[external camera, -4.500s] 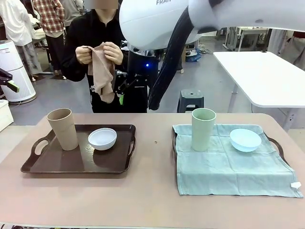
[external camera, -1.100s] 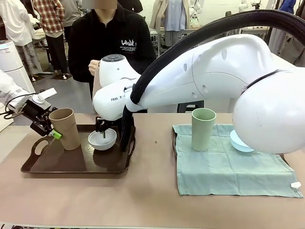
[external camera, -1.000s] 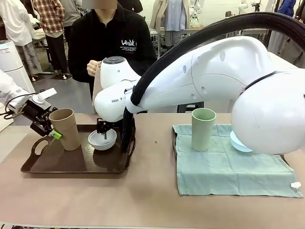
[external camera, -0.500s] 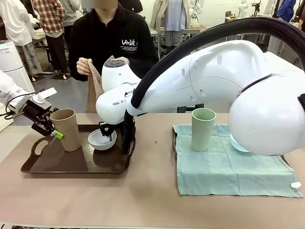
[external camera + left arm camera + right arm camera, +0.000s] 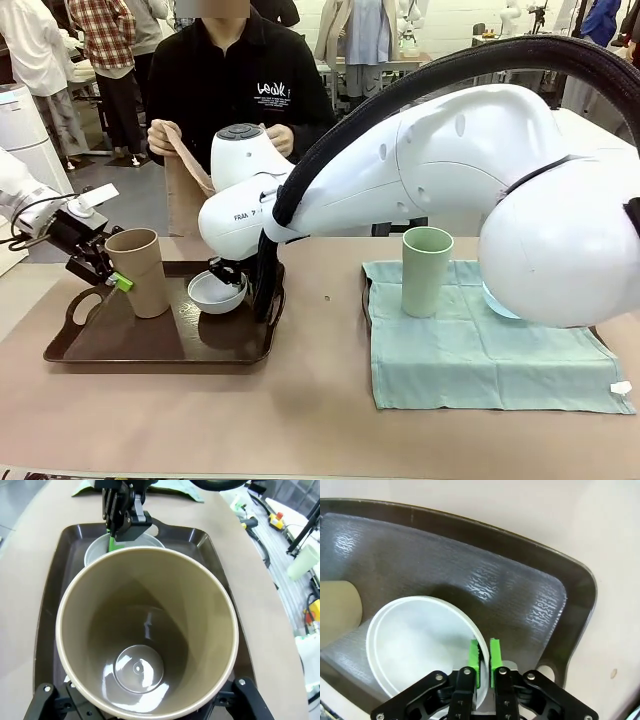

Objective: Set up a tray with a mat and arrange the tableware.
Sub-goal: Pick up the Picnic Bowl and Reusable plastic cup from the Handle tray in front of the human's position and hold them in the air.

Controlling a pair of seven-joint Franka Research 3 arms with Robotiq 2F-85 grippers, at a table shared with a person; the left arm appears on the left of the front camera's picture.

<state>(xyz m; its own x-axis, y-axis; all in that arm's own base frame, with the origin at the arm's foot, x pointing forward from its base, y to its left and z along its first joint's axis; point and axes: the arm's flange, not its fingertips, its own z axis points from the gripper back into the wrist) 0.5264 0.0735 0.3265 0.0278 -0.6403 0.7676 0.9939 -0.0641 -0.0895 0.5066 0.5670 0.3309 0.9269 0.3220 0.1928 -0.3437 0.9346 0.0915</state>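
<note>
Left gripper [image 5: 112, 272] clamps tan cup [image 5: 136, 271] on brown tray [image 5: 150, 345], left end. Right gripper [image 5: 484, 661] pinches white bowl [image 5: 217, 291] rim, bowl still resting on tray. Right arm [image 5: 450, 190] blocks most of blue bowl [image 5: 492, 299] on green mat [image 5: 480, 345]; green cup [image 5: 427, 270] upright there. Person [image 5: 235, 90] behind holds tan cloth [image 5: 185, 185]

You can read little here. White script is printed on the chest of the person's black top [image 5: 272, 90], well beyond the right gripper; it looks like "leak", but the letters are too small to be sure. On the white arm link [image 5: 240, 215] just above that gripper, small dark print begins "FRA".
</note>
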